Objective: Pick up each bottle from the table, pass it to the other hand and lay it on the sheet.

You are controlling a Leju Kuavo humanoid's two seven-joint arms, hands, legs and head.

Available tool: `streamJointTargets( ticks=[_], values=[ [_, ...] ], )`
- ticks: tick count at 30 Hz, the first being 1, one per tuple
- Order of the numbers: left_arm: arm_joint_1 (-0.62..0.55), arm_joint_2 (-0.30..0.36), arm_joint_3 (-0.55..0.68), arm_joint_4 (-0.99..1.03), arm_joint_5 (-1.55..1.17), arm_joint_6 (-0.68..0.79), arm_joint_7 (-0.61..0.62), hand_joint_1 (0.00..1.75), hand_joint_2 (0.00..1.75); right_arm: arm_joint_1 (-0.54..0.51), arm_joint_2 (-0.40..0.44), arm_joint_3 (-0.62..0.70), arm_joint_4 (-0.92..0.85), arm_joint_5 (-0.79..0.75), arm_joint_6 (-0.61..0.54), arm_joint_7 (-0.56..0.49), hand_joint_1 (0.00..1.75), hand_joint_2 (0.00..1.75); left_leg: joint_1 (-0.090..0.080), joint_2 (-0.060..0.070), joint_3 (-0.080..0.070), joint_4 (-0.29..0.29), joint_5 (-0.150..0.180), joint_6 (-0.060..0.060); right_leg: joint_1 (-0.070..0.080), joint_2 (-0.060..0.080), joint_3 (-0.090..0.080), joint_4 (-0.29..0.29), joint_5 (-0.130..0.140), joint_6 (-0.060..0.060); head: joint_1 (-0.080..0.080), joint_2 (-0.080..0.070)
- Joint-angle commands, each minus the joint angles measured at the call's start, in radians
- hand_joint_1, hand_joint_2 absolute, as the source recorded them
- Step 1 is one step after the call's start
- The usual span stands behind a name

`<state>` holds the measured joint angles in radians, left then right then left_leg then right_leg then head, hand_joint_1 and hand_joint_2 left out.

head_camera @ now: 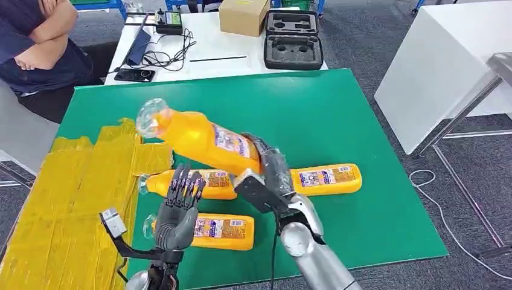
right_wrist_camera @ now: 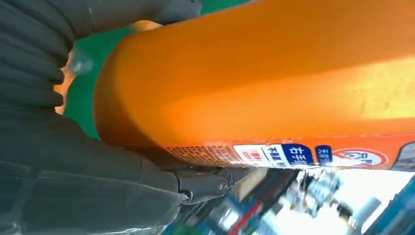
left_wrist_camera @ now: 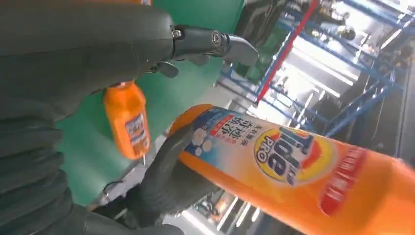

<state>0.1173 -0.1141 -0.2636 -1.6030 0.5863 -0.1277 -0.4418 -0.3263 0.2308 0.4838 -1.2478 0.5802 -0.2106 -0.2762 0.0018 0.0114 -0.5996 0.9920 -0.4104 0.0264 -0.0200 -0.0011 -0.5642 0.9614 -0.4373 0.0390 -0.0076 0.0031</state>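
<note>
Right hand (head_camera: 273, 175) is closest in, wrapped around the fat end of an orange bottle (head_camera: 202, 139) and holding it up off the table, tilted, clear cap pointing over toward the yellow sheet (head_camera: 66, 199). Left hand (head_camera: 180, 208) is up just below and beside that bottle with its fingers spread, nothing in it.

Going big to small: the green table top (head_camera: 338, 127) takes up most of the head view, and the yellow sheet covers its left part, wrinkly and taped together in strips. Behind it sits a white table (head_camera: 205, 51) with a black foam-lined case (head_camera: 293, 39), a cardboard box (head_camera: 243, 15), a handheld controller (head_camera: 169, 21), cables and a phone. Grey floor around, another white table (head_camera: 435, 72) off to the right, and a person in a dark shirt (head_camera: 36, 45) sitting at the far left with arms folded.

Three more orange bottles lie flat on the green: one (head_camera: 326, 179) right of the robot's right hand, one (head_camera: 208, 184) behind the left hand's fingers, one (head_camera: 220, 231) nearest the front edge. None of them is on the sheet.
</note>
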Motion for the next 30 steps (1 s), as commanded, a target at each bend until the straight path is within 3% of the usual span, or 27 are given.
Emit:
streamJointTargets(
  ticks=[1, 14, 30],
  values=[
    [-0.041, 0.034, 0.045, 0.028, -0.031, 0.054, 0.000, 0.00, 1.75, -0.089, 0.034, 0.161, 0.145, -0.028, 0.030, 0.027, 1.75, 1.75, 0.001, 0.002, 0.002, 0.000, -0.001, -0.001, 0.001, 0.002, 0.001, 0.000, 0.000, -0.002, 0.000, 0.000],
    [0.023, -0.025, 0.244, -0.101, -0.121, 0.191, -0.029, 0.00, 1.75, -0.021, 0.009, 0.272, 0.081, -0.069, 0.103, 0.047, 1.75, 1.75, 0.002, -0.001, 0.002, 0.000, -0.002, -0.002, 0.002, 0.000, 0.002, -0.001, -0.001, -0.003, 0.000, 0.000],
    [0.054, -0.064, 0.247, -0.150, -0.130, 0.186, -0.003, 0.00, 1.75, -0.001, 0.013, 0.261, 0.115, -0.053, 0.148, 0.040, 1.75, 1.75, 0.001, -0.002, 0.001, -0.001, -0.001, -0.001, 0.001, -0.001, 0.001, -0.001, -0.001, -0.002, 0.000, 0.000]
  ],
)
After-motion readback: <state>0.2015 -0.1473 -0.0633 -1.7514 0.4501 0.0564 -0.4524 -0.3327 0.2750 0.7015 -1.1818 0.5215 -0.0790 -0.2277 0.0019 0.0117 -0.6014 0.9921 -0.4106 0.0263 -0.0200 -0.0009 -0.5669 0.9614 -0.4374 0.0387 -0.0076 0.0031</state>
